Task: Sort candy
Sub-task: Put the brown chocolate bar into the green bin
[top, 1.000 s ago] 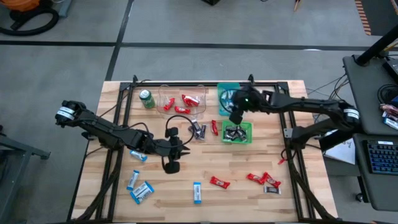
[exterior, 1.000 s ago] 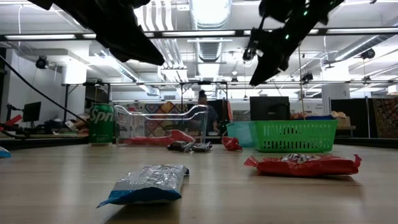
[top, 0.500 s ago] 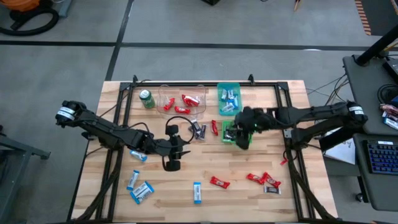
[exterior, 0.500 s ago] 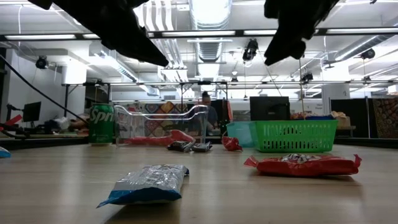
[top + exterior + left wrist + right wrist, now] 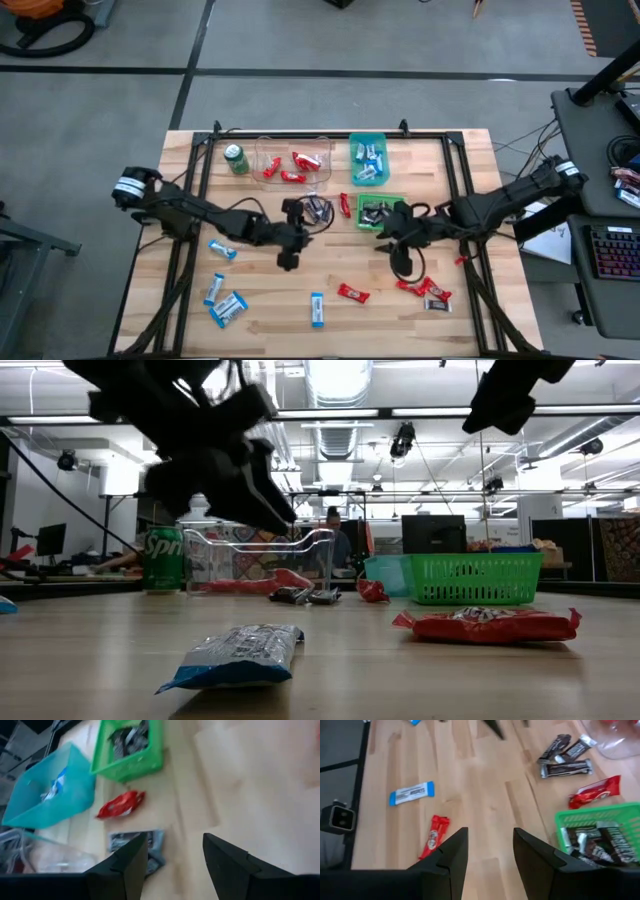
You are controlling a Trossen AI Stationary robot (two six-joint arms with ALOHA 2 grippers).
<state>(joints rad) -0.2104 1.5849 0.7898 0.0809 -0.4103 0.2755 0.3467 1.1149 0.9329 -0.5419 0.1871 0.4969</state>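
Wooden worktop (image 5: pixel 480 320), candy scattered. Left pincer (image 5: pixel 172 857) spread, empty, near dark bars (image 5: pixel 318 208): centre over one, descend square. Right pincer (image 5: pixel 489 851) parted, empty, beside green basket (image 5: pixel 398 203).

Even, bright light falls on the wooden table (image 5: pixel 330 265) from overhead; in the low view the ceiling strip lights (image 5: pixel 338 382) blow out to white glare. Shadows under the arms stay soft and short. The left wrist view is smeared by motion blur (the green basket (image 5: pixel 131 747) and the planks lose their edges), while the right wrist view is sharper, only its own fingers soft. In the low view the near blue wrapper (image 5: pixel 238 653) is crisp, and the arms overhead show as dark, blurred silhouettes.
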